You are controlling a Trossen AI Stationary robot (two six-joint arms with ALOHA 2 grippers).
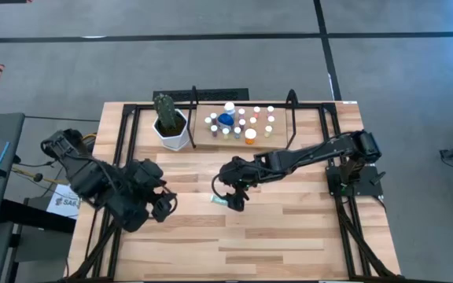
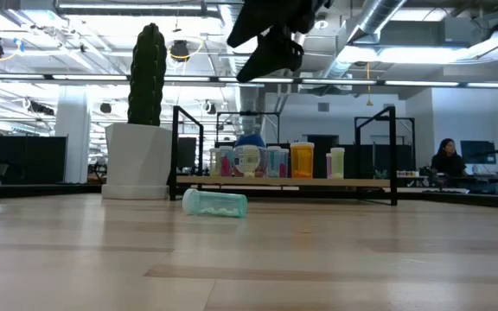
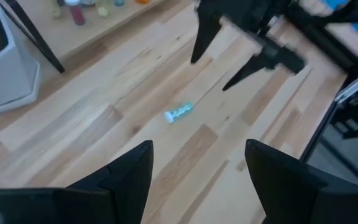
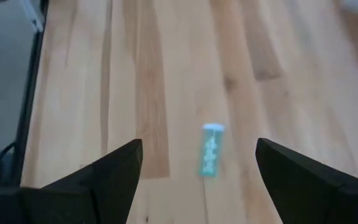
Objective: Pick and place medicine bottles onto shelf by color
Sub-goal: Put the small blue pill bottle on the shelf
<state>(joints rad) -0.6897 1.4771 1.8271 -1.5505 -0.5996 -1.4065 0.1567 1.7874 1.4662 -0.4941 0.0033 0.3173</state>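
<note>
Nearby, the teal bottle (image 2: 215, 204) lies on its side on the table (image 1: 289, 236). Right gripper (image 1: 234, 198) hovers above it, fingers spread; lower squarely astride its body. Left gripper (image 1: 162, 206) waits open, shelf (image 1: 281, 141) beyond.

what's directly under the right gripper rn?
A small teal medicine bottle with a white cap lies on its side on the bare wood-plank tabletop, under the open right gripper, which hangs above without touching it. Nothing else shows there.

Potted cactus (image 1: 167, 118) beside bottle shelf
</note>
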